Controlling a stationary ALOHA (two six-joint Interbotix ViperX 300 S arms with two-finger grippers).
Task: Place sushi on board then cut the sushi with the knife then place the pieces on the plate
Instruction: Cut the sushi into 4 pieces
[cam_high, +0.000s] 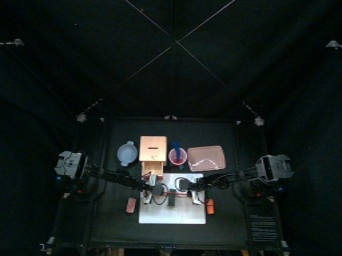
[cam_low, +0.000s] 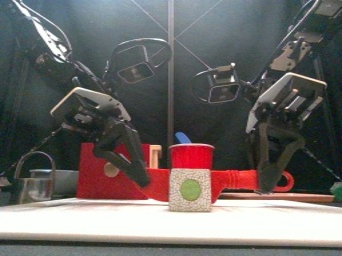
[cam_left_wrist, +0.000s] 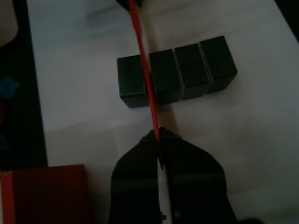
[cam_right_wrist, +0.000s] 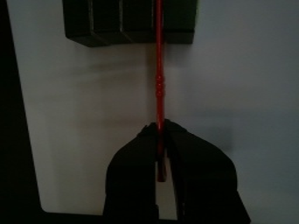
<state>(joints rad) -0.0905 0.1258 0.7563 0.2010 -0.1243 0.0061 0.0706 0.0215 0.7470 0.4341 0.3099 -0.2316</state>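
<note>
My left gripper (cam_left_wrist: 158, 140) is closed tight on a thin red plastic toy knife (cam_left_wrist: 145, 83). My right gripper (cam_right_wrist: 158, 131) is pinched in the same way on a red knife, which I judge is the same one held from its other end, though I cannot be sure. The toy sushi roll (cam_left_wrist: 176, 74), made of dark green square blocks side by side, lies on the flat white cutting board (cam_left_wrist: 251, 149) between my two grippers. The knife crosses it near the seam after the end block. I think the roll is light and hard, with blocks that hold together only weakly, so it can slide on the smooth board if I push sideways; the pressure must go straight down on the seam. The knife looks narrow and stiff and may twist in the jaws, so the hold must stay firm. Each block I would take gently by its two flat sides, to carry it to the flat pink tray (cam_high: 205, 157) behind the board
</note>
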